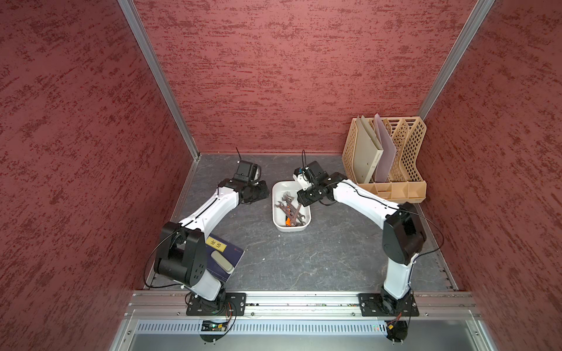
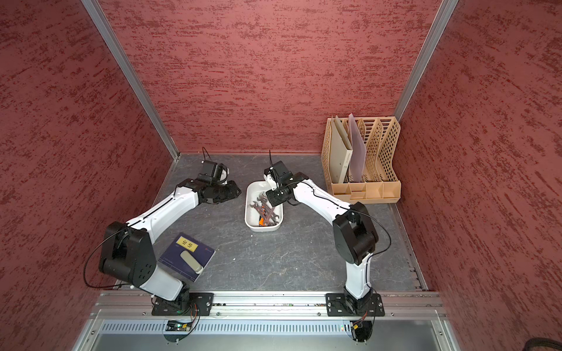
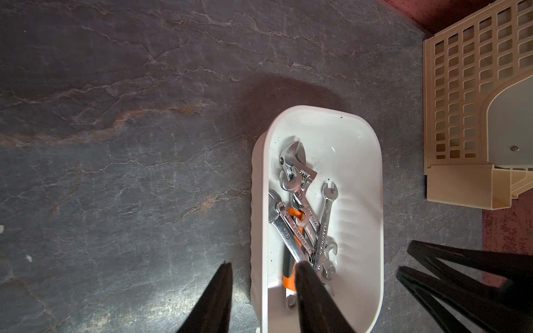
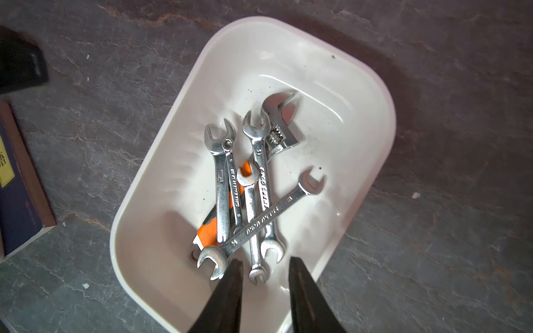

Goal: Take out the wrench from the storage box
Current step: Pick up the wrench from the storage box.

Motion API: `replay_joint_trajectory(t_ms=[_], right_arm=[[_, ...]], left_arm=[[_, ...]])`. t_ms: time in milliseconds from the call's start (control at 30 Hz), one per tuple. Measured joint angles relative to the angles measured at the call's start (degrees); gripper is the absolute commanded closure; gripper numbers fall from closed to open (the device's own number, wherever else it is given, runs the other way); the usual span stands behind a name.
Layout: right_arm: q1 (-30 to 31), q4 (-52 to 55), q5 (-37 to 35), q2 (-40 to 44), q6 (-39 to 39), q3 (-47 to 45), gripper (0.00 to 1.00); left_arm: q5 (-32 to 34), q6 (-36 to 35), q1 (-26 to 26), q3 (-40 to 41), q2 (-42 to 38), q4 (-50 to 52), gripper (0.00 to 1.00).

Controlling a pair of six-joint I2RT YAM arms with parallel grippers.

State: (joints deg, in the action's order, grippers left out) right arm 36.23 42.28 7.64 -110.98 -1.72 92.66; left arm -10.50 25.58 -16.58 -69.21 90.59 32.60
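The storage box [image 1: 280, 189] [image 2: 253, 224], a shallow white tub, lies in the middle of the dark table. Several chrome wrenches [image 1: 291, 209] [image 4: 251, 187] are piled in it, over an adjustable one with an orange handle [image 3: 292, 214]. In the left wrist view my left gripper [image 3: 264, 263] is open and straddles the box's long wall [image 3: 259, 230], one finger outside and one inside over the pile. It holds nothing. My right gripper [image 4: 265, 261] is open above the box's other side, its fingertips [image 4: 235, 266] just over the wrench ends. In both top views the wrists hide both sets of fingers.
A tall beige lattice file rack [image 1: 395, 158] with folders stands at the back right, close behind the right arm. A dark blue book [image 1: 235, 255] with a beige oblong thing [image 1: 222, 262] on it lies at the front left. Red walls enclose three sides.
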Motion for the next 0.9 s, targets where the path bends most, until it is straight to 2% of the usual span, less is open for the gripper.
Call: replay_joint_trajectory(t_ms=[167,333,467,700,900], right_arm=[[0.0,4.0,1.1,-7.1,2.9,6.6,0.71],[0.1,7.1,1.8,-10.9,3.0,10.6,0.66],[0.1,9.6,-0.4,-12.4,-5.1,13.5,0.59],[1.2,16.3,-5.2,-12.8,-26.2,17.8,0.60],[4.4,19.4,-10.4,-12.9,-39.0,19.8,0.59]], left_arm=[[-1.1,-0.6,1.2,-0.3,2.0,0.0,0.60],[-1.4,-0.9,1.7,-0.5,2.3,0.4,0.59],[-1.4,-1.0,1.9,-0.6,2.3,0.7,0.59],[-1.0,-1.0,2.1,-0.6,2.3,2.1,0.59],[-0.8,-1.0,2.2,-0.4,0.5,3.7,0.57]])
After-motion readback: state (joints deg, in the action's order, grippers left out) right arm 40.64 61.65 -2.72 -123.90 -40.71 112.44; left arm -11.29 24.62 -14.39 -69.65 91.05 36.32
